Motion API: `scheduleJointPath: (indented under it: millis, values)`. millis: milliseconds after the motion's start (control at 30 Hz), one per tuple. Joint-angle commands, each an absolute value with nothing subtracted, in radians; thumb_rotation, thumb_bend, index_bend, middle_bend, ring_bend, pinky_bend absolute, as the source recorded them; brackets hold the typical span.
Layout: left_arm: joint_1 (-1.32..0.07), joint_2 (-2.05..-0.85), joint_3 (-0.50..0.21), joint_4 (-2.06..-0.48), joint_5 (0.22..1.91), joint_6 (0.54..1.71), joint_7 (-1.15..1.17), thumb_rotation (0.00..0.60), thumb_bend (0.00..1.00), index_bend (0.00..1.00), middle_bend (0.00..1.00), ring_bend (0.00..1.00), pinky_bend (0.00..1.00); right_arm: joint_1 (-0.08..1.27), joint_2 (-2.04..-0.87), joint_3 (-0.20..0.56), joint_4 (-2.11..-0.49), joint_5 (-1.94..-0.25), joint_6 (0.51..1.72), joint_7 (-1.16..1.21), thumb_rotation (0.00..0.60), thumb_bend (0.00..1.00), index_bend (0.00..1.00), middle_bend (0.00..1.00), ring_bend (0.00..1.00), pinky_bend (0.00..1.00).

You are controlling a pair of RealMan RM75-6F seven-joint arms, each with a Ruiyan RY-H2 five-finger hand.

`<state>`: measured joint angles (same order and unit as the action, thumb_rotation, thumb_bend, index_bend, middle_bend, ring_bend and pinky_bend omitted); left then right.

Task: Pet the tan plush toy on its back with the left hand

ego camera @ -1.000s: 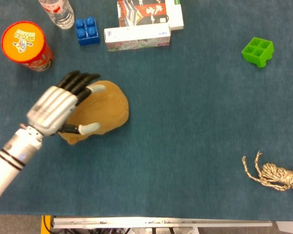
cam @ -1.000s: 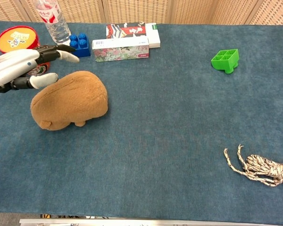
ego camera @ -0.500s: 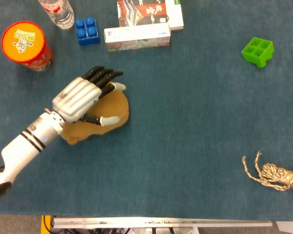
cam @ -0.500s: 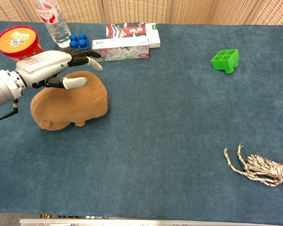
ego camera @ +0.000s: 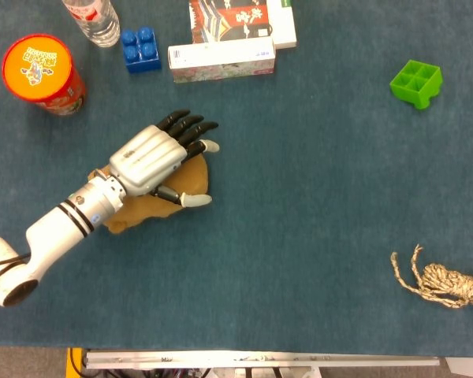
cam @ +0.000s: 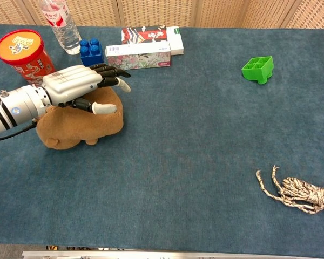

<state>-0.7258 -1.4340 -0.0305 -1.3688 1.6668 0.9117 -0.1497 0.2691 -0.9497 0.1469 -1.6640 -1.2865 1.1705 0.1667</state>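
The tan plush toy point(cam: 78, 123) lies on the blue table at the left, mostly hidden under the hand in the head view point(ego camera: 195, 175). My left hand point(cam: 81, 85) point(ego camera: 154, 157) is spread flat over the toy's back, thumb apart and fingers reaching past its right end. It holds nothing. From the chest view it sits right at the top of the back; whether it touches the fur I cannot tell. My right hand is not in either view.
An orange-lidded red can point(cam: 21, 49), a water bottle point(cam: 59, 24), a blue brick point(cam: 90, 50) and flat boxes point(cam: 143, 49) stand along the back left. A green block point(cam: 258, 69) is at the back right, a rope bundle point(cam: 297, 193) at the front right.
My left hand has moved rightward and come down over the toy's back, from its left end to over its right end. The toy has stayed in place.
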Motion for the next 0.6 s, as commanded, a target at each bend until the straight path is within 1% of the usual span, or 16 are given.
scheduleJointPath:
  millis: [33, 333, 600]
  values:
    - [-0.737, -1.45, -0.025, -1.353, 1.653, 0.896, -0.141, 0.0, 0.0, 0.2, 0.08, 0.05, 0.0, 0.269, -0.952, 0.145, -1.659, -1.286, 1.167, 0.17, 0.6, 0.0, 0.0, 0.04, 0.0, 0.0]
    - [-0.747, -1.463, -0.009, -1.339, 1.603, 0.859, -0.105, 0.0, 0.0, 0.2, 0.08, 0.05, 0.0, 0.264, -0.953, 0.14, -1.649, -1.284, 1.16, 0.185, 0.6, 0.0, 0.0, 0.04, 0.0, 0.0]
    - [-0.731, -1.414, -0.005, -1.401, 1.552, 0.863, -0.033, 0.0, 0.0, 0.2, 0.08, 0.05, 0.0, 0.261, -0.953, 0.137, -1.64, -1.291, 1.157, 0.205, 0.6, 0.0, 0.0, 0.04, 0.0, 0.0]
